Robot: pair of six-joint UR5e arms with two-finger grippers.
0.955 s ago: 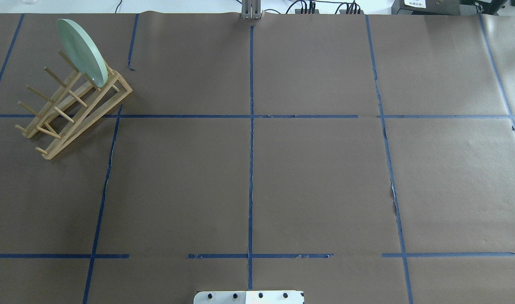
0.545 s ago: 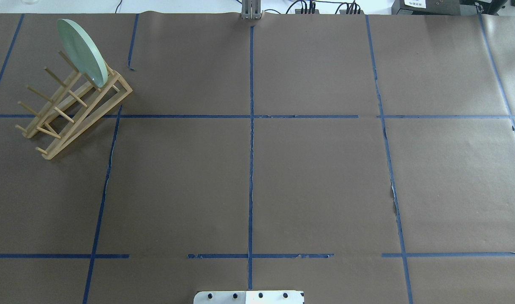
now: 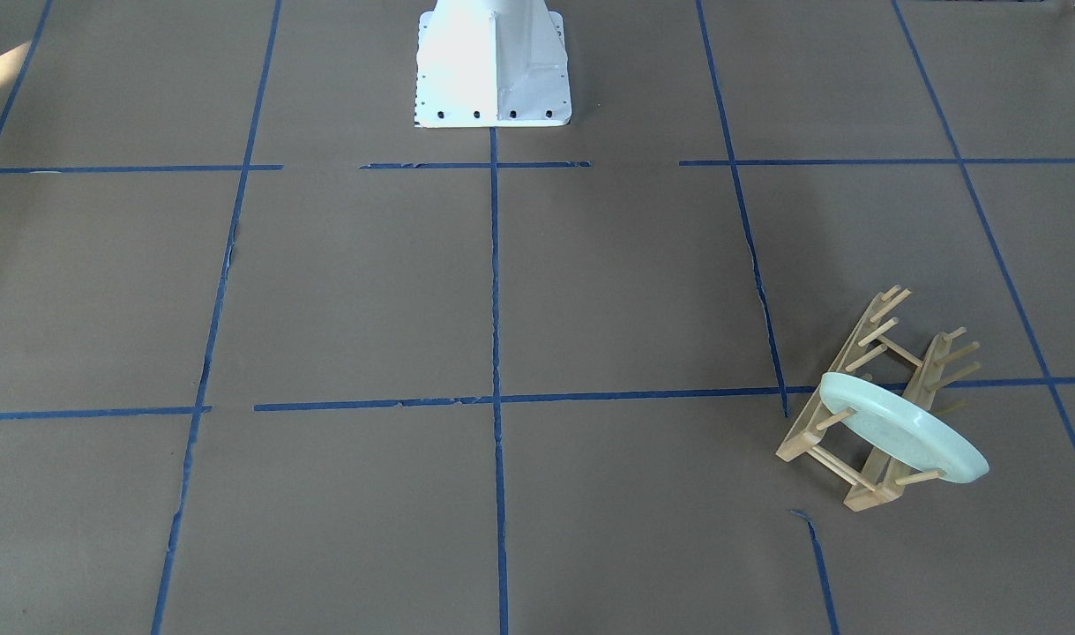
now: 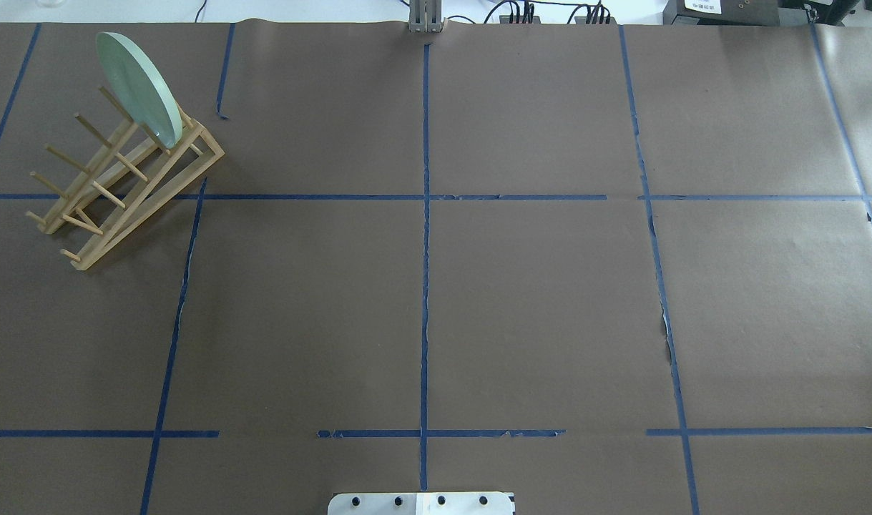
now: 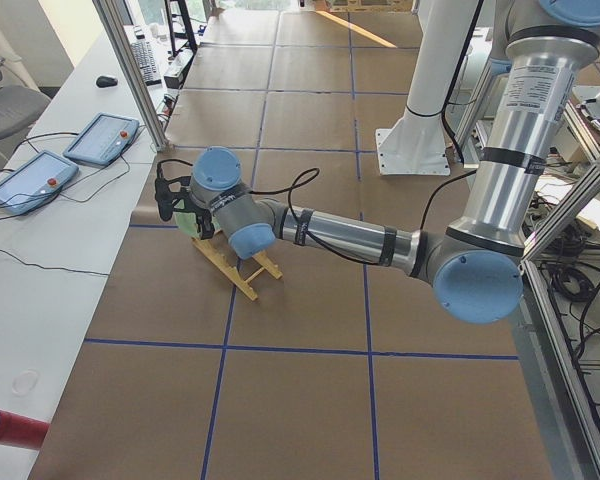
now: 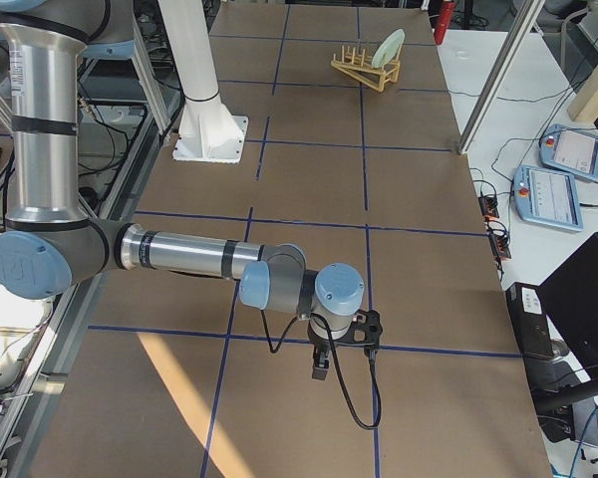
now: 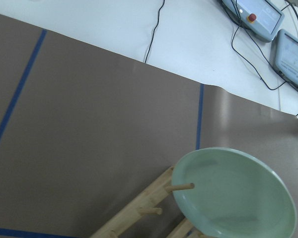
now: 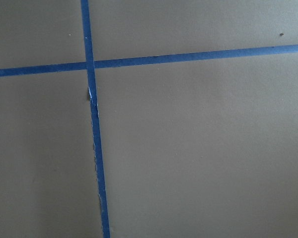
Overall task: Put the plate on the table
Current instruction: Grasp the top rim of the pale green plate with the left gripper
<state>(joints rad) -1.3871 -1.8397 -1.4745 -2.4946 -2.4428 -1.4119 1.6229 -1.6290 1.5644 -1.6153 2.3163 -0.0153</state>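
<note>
On the table (image 4: 536, 300), near its far left corner, the rack (image 4: 142, 186) holds the plate (image 4: 139, 86) tilted on edge among its end pegs, my left gripper (image 5: 166, 205) hangs just beside it, my right gripper (image 6: 320, 368) points down well apart, and both are released.

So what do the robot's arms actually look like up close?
The left arm and right arm are silver tubes linked by rounded grey joints with pale blue caps and black bands. A thin black cable loops near each wrist, beside the small black left hand and right hand.
</note>
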